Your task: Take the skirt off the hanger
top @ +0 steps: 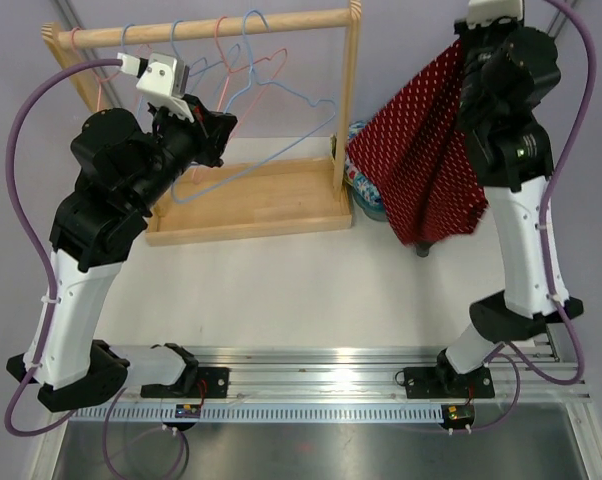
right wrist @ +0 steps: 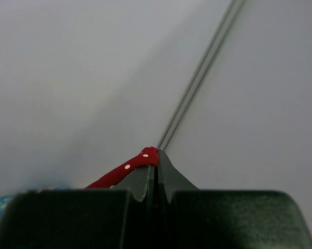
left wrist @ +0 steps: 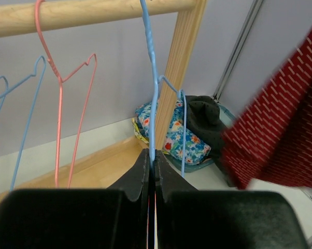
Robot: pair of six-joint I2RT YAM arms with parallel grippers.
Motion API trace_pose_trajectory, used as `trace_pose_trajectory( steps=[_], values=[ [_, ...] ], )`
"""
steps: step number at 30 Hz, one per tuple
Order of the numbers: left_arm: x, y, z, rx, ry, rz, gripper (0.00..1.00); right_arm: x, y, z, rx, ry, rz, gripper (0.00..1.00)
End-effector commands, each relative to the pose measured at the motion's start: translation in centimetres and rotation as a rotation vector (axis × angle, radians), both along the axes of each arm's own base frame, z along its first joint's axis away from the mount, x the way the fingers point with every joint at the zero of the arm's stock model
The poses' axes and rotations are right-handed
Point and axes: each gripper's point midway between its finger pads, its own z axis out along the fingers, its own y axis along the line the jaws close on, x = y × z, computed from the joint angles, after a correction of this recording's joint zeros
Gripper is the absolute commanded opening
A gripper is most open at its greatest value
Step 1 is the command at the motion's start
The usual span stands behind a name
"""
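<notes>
One wooden rack (top: pixel 246 205) stands on the white table (top: pixel 281 290). I count five wire hangers on its rail (top: pixel 211 30) in the top view, three blue and two pink. The hooks crowd together, so that count is not certain.

There is one skirt (top: pixel 426 160), red with small white dots. It is off the rack and hangs in the air to the right of the rack's right post (top: pixel 349 110). The right hand (right wrist: pixel 157 155) is closed on a fold of the red fabric at the top, fingers pressed together with cloth between them. The skirt's left edge lies just beside the post, and I cannot tell whether they touch. Its lower hem reaches about level with the rack's front right corner.

The left hand (left wrist: pixel 154 158) is under the rail, inside the rack's frame. Its fingers are clamped on the wire of one blue wire hanger (left wrist: pixel 152 78), the one nearest the right post. A pink hanger (left wrist: pixel 60 104) hangs to the left of it, apart from it.

Behind the skirt, just right of the rack's base, lie one floral cloth (left wrist: pixel 182 137) and one dark cloth (left wrist: pixel 205 116), touching each other.

In front of the rack's base a broad strip of table runs to the arm bases. The gap between post and skirt is narrow.
</notes>
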Motion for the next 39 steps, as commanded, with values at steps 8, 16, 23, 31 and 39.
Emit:
trace_pose_trajectory(
  steps=[8, 16, 23, 31, 39],
  values=[
    [-2.4, 0.7, 1.6, -0.022, -0.052, -0.039, 0.00, 8.9, -1.6, -2.0, 0.234, -0.048, 0.177, 0.00],
    [-0.5, -0.4, 0.7, -0.042, -0.037, -0.027, 0.00, 15.7, 0.8, -23.4, 0.412, 0.342, 0.227, 0.00],
    [2.5, -1.0, 0.0, -0.020, -0.016, 0.049, 0.00, 13.8, 3.9, -41.1, 0.713, 0.637, 0.248, 0.36],
    [5.1, -0.5, 2.3, -0.010, -0.066, 0.149, 0.00, 7.0, 7.3, -46.4, 0.926, 0.770, 0.350, 0.99],
    [7.4, -1.1, 4.1, -0.044, -0.124, 0.199, 0.00, 0.5, 9.5, -45.6, 0.894, 0.801, 0.470, 1.00]
  ],
)
